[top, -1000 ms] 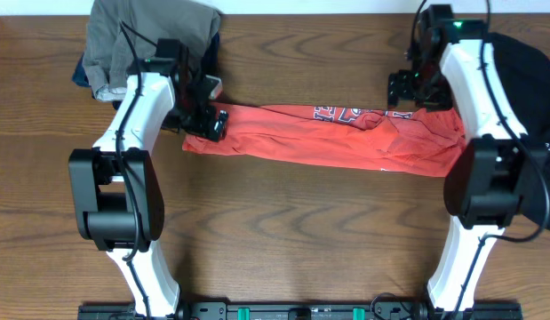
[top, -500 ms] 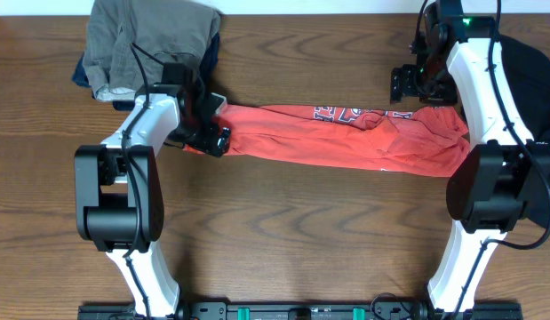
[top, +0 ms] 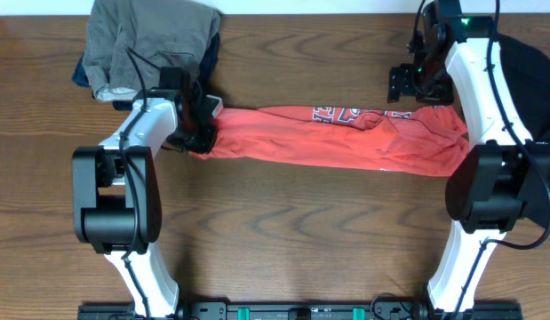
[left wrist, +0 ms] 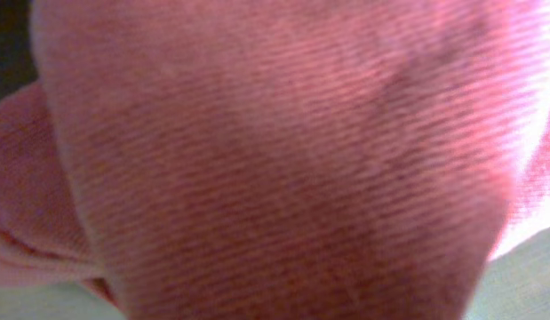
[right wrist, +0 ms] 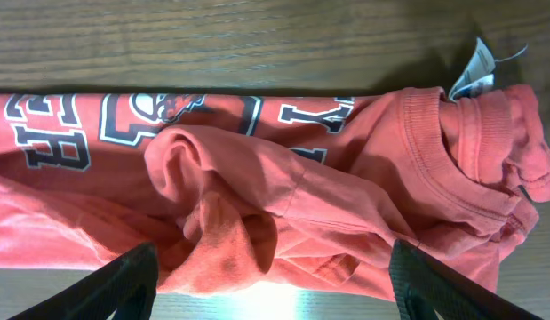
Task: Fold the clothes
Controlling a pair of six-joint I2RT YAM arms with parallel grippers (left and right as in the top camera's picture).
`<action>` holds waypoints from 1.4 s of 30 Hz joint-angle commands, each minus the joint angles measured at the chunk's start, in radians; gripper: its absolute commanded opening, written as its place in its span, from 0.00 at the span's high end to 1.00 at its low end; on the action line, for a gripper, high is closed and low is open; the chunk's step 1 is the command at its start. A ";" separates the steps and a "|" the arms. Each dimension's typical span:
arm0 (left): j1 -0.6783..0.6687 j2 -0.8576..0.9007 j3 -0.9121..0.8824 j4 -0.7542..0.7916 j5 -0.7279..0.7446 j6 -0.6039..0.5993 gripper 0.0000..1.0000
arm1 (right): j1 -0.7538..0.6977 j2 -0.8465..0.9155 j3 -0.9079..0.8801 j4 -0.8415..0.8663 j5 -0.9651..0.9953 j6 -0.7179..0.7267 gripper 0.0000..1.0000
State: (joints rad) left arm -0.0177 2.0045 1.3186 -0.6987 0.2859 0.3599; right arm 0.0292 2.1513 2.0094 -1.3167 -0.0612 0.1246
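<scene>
Coral tee (top: 346,138) lies stretched in a band across the counter's (top: 283,231) far half; my left fingers (top: 202,135) are pinched on its left end, right fingers (right wrist: 123,280) spread wide above the collar (right wrist: 434,151).

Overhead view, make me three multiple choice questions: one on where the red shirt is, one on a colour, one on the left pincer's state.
1. The coral-red cotton T-shirt lies: A) stretched sideways across the brown wooden table; B) atop the grey pile; C) hanging off the front edge.
2. Its chest lettering is: A) yellow; B) white edged in navy; C) green.
3. The left pincer is: A) open over bare wood; B) holding a black garment; C) shut on the shirt's end.
Answers: A, it spans the tabletop's middle; B, the right wrist view shows it; C, red fabric fills the left wrist view.
</scene>
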 commanded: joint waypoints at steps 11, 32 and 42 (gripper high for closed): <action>0.018 -0.335 0.019 -0.131 -0.028 -0.055 0.94 | 0.029 -0.013 -0.018 0.046 -0.045 -0.009 0.20; -0.480 -0.285 0.019 0.088 -0.028 -0.113 0.94 | 0.029 -0.013 -0.018 0.045 -0.045 -0.009 0.19; -0.556 -0.230 0.019 0.214 -0.027 -0.142 0.94 | 0.030 -0.013 -0.018 0.045 -0.045 -0.006 0.19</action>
State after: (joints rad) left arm -0.5652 1.7351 1.3228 -0.4995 0.2558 0.2398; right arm 0.0528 2.1513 1.9995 -1.2709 -0.0982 0.1246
